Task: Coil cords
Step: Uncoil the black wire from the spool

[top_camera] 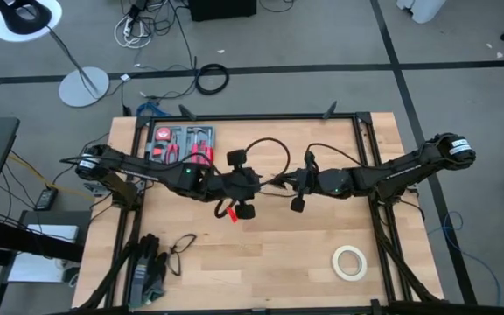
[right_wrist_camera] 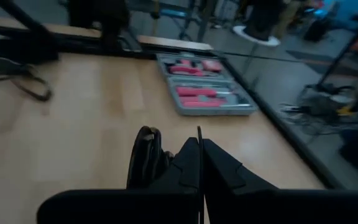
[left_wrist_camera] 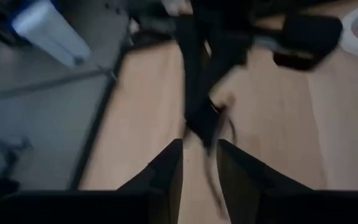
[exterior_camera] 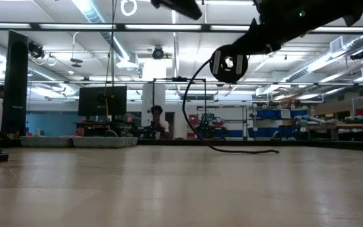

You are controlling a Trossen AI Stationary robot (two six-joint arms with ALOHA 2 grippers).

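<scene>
No readable writing anywhere. My left gripper [left_wrist_camera: 199,163] is spread; my right gripper [right_wrist_camera: 200,163] pinches the cord [top_camera: 274,144], which loops up between both grippers mid-table.

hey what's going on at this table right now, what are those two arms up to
Both arms meet over the middle of the wooden table, working a thin black cord that loops up between them. The right gripper is shut on the cord. The left gripper has its fingers apart, with the cord running between them, and does not look clamped. A tool case, a tape roll and gloves lie untouched around them.
</scene>
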